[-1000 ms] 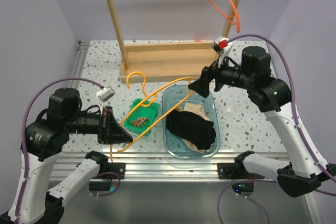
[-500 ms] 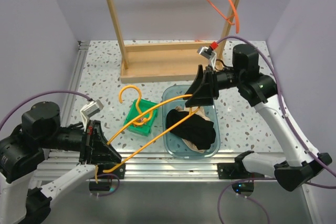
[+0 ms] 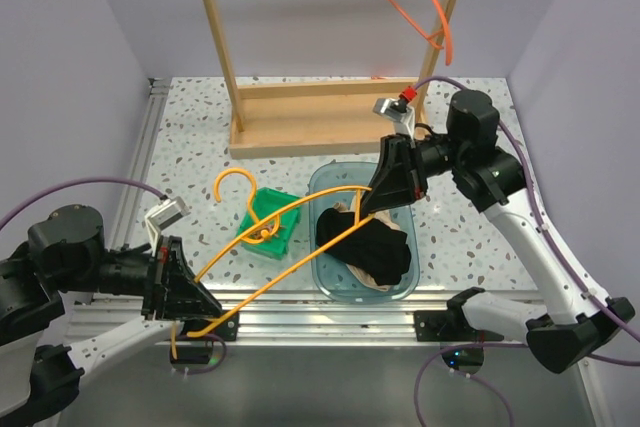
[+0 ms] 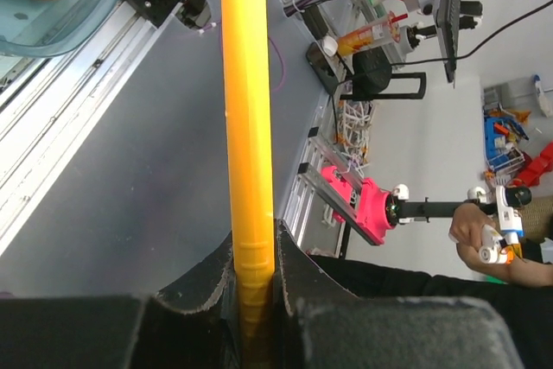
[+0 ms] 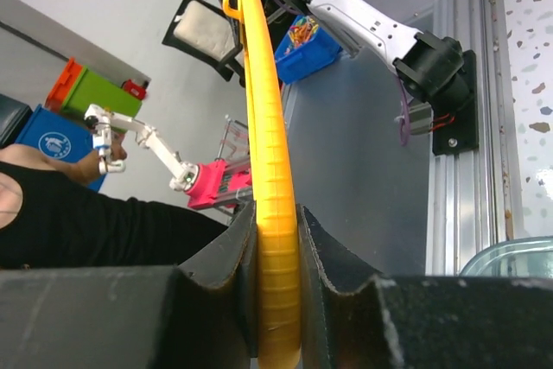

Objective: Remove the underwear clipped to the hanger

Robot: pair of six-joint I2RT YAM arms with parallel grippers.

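In the last second the left gripper (image 3: pixel 192 297) drew back to the lower left and the right gripper (image 3: pixel 385 189) dipped toward centre; both are clamped tight on the bare yellow hanger (image 3: pixel 300 267). The underwear (image 3: pixel 378 245), black over beige, lies in the clear bin (image 3: pixel 322 272) mid-frame, so removal looks finished.

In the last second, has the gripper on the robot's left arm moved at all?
Yes. The left gripper, shut on the yellow hanger, has drawn back from the green tray toward the table's near rail.
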